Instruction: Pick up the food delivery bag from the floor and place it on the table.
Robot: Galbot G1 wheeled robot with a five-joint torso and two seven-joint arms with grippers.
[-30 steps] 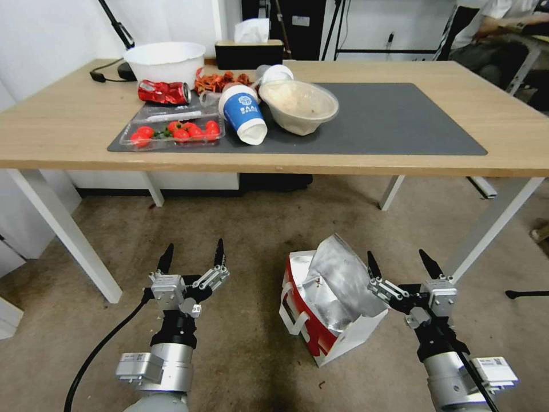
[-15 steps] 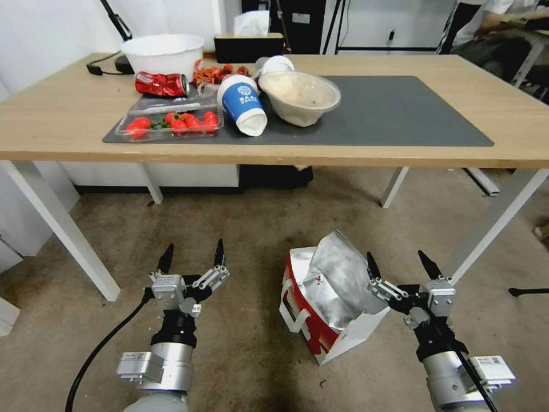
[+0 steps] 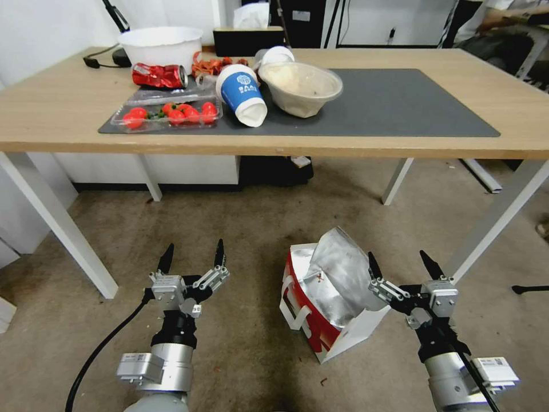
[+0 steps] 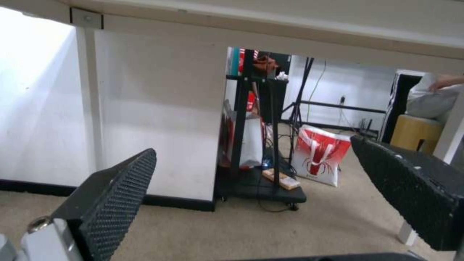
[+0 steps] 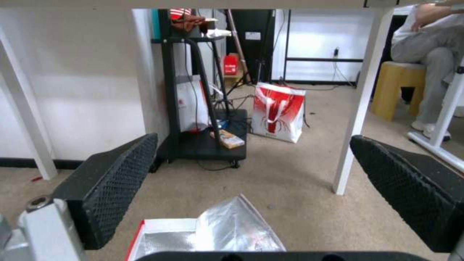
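The food delivery bag stands on the floor in front of the table, white with a red side panel, a white handle and crumpled silver foil lining sticking up. Its foil top also appears in the right wrist view. My right gripper is open just right of the bag, its left fingertip beside the foil. My left gripper hangs open over bare floor, well left of the bag. Both are empty.
On the table's dark mat lie a tomato tray, a tipped blue cup, a beige bowl and a crushed can; a white bowl stands behind the mat. White table legs flank the bag. Another red-and-white bag stands beyond the table.
The whole head view has shifted downward slightly, so the camera has moved. Both grippers and the bag keep their places relative to each other.
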